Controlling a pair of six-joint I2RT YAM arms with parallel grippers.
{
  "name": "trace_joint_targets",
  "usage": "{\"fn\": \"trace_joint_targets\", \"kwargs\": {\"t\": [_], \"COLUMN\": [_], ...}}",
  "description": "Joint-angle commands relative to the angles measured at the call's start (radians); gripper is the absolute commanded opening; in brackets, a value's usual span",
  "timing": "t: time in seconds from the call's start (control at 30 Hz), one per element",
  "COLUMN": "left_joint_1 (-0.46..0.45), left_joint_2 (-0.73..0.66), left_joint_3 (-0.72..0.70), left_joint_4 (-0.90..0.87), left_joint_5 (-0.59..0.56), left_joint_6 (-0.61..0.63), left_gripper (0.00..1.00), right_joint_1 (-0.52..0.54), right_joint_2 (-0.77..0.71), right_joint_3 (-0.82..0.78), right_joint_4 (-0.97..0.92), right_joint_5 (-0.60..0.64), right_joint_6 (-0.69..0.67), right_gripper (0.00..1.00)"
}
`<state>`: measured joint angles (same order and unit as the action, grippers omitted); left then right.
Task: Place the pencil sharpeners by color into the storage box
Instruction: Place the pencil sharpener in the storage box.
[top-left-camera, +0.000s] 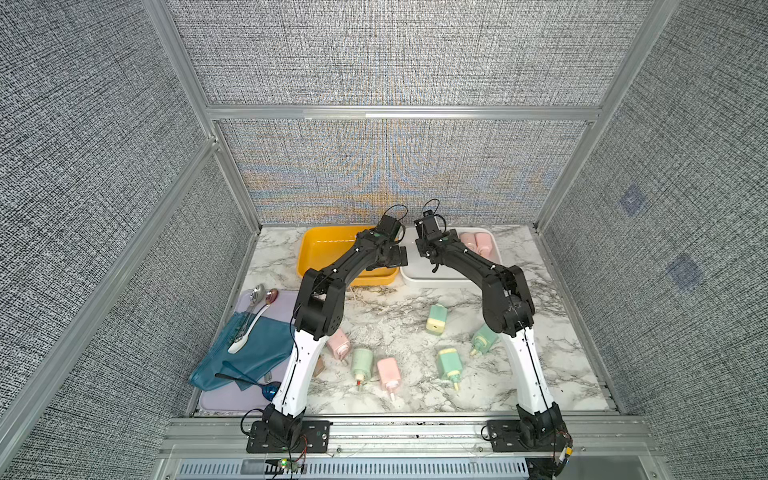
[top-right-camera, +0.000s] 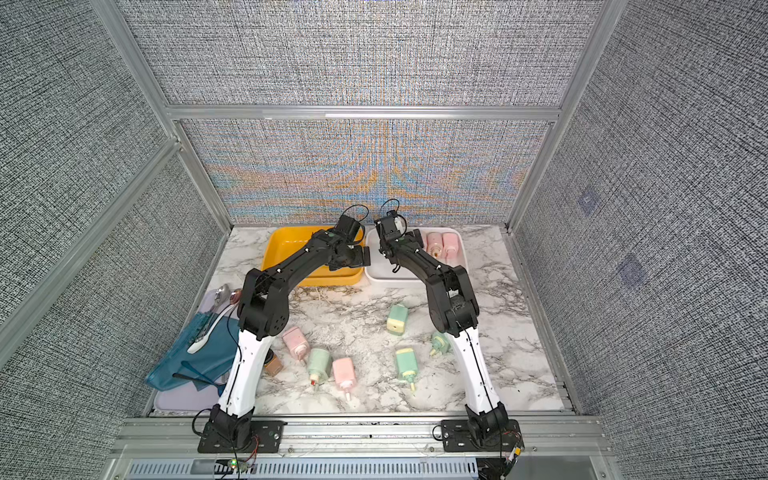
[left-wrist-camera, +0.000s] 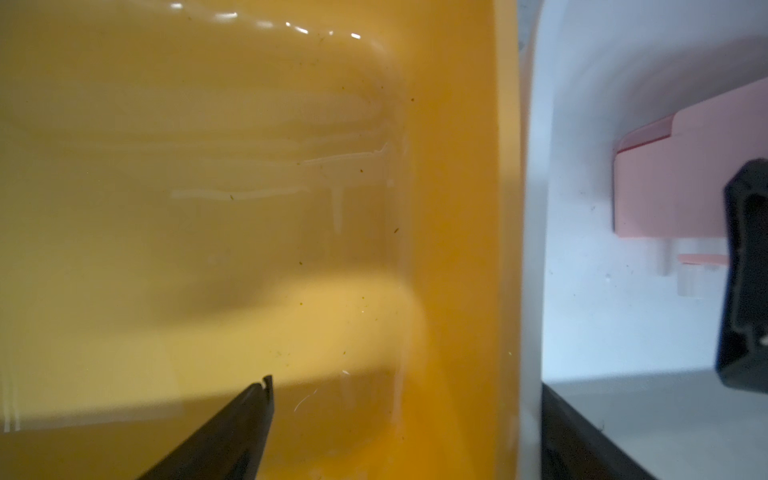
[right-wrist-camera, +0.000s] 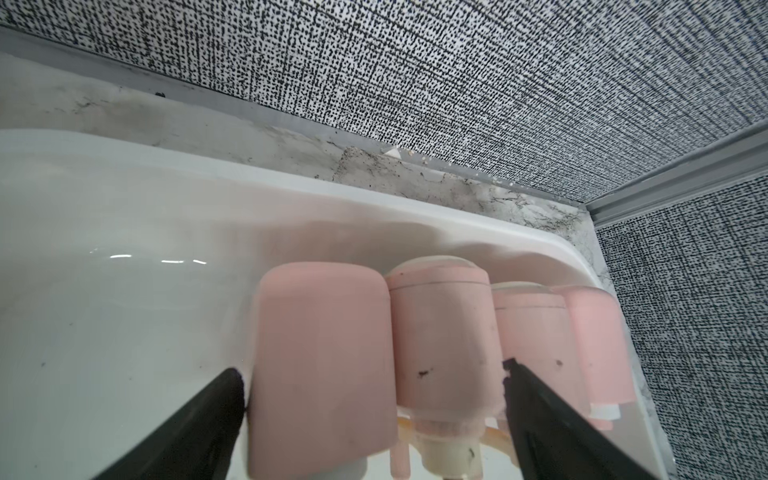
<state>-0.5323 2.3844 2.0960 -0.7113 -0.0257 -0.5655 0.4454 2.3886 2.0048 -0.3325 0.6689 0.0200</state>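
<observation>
Nearest us, the bases of the left arm (top-left-camera: 286, 430) and the right arm (top-left-camera: 536, 430) sit on the metal rail (top-left-camera: 415, 432) at the front of the marble table (top-left-camera: 399, 320). We see both arms lean up and back on their white links, bend sharply at the elbow, and send black forearms inward toward the back wall, so that the two wrists are close together.

The left gripper (left-wrist-camera: 405, 384) hangs over the right wall of the yellow box (left-wrist-camera: 457, 208) with its jaws spread wide and nothing between them. The right gripper (right-wrist-camera: 370, 378) is down in the white box (right-wrist-camera: 124, 311), jaws equally wide. One finger (right-wrist-camera: 216, 399) is just beside the outermost of four pink sharpeners (right-wrist-camera: 324, 365) and the other is in front of the third; we cannot tell whether either finger touches.

Those four lie side by side at the right end of the white box, long axes running front to back, crank ends toward the front. On the open table we find two more pink sharpeners (top-left-camera: 338, 343) (top-left-camera: 388, 372) and four green sharpeners (top-left-camera: 361, 361) (top-left-camera: 437, 318) (top-left-camera: 449, 363) (top-left-camera: 484, 338), scattered between the two arms. Most point their cranks toward the front edge. One green, half behind the right arm, points front-left, and the green one nearest the white box shows us its cream end.
</observation>
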Motion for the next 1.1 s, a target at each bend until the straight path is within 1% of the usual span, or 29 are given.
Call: {"fn": "trace_joint_targets", "kwargs": {"t": [0.0, 0.13, 0.3, 0.37, 0.5, 0.67, 0.8, 0.87, 0.93, 1.07], "left_joint_1": [0.006, 0.006, 0.006, 0.005, -0.001, -0.019, -0.040, -0.056, -0.071, -0.101], "left_joint_2": [-0.009, -0.028, -0.062, -0.087, -0.154, -0.289, -0.388, -0.450, -0.508, -0.629], "left_joint_3": [0.005, 0.004, 0.006, -0.005, -0.057, -0.202, -0.308, -0.367, -0.420, -0.538], "left_joint_4": [-0.045, -0.051, -0.076, -0.085, -0.080, -0.033, -0.020, -0.021, -0.033, -0.064], "left_joint_5": [-0.029, -0.020, -0.023, -0.029, -0.034, -0.041, -0.040, -0.049, -0.072, -0.102], "left_joint_6": [0.007, 0.008, 0.011, 0.011, 0.010, -0.003, -0.027, -0.041, -0.048, -0.068], "left_gripper": [0.99, 1.00, 1.00, 0.99, 0.99, 0.99, 0.99, 0.99, 0.99, 0.99], "right_joint_1": [0.004, 0.013, 0.031, 0.039, 0.044, 0.062, 0.085, 0.095, 0.095, 0.093], "right_joint_2": [-0.018, -0.050, -0.104, -0.152, -0.260, -0.405, -0.510, -0.583, -0.654, -0.783], "right_joint_3": [0.000, -0.031, -0.076, -0.138, -0.284, -0.449, -0.565, -0.656, -0.736, -0.897], "right_joint_4": [-0.006, 0.042, 0.101, 0.165, 0.305, 0.416, 0.493, 0.562, 0.603, 0.703], "right_joint_5": [-0.019, -0.062, -0.070, -0.072, -0.127, -0.130, -0.109, -0.106, -0.124, -0.140], "right_joint_6": [-0.007, -0.017, 0.003, 0.020, 0.049, 0.087, 0.076, 0.078, 0.120, 0.150], "right_gripper": [0.99, 0.99, 0.99, 0.99, 0.99, 0.99, 0.99, 0.99, 0.99, 0.99]}}
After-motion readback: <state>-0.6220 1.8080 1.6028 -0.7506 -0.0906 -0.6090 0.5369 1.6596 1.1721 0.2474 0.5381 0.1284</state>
